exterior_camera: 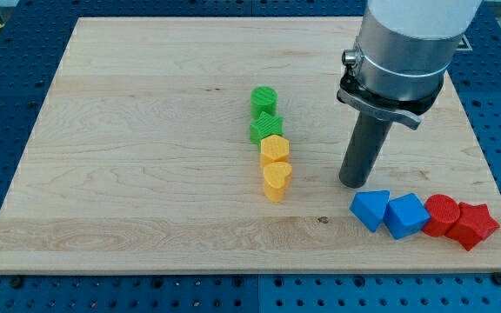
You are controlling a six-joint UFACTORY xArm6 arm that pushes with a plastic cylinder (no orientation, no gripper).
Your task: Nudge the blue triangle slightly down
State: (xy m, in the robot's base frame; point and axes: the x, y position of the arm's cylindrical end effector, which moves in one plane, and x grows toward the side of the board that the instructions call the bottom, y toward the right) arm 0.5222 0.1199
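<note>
my tip (pixel 353 184) down on board (pixel 146 130), just at 11 o'clock of blue triangle (pixel 370 209), a sliver apart (no claw, bare rod, holding nothing) | triangle heads row: blue cube (pixel 406 215), red cylinder (pixel 442 214), red star (pixel 472 224) at its 3 o'clock | board centre column: green cylinder (pixel 264 100), green star (pixel 266 127), yellow hexagon (pixel 274 149), yellow heart (pixel 277 180)

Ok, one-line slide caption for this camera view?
My tip rests just above the blue triangle, poised to nudge it down.
</note>
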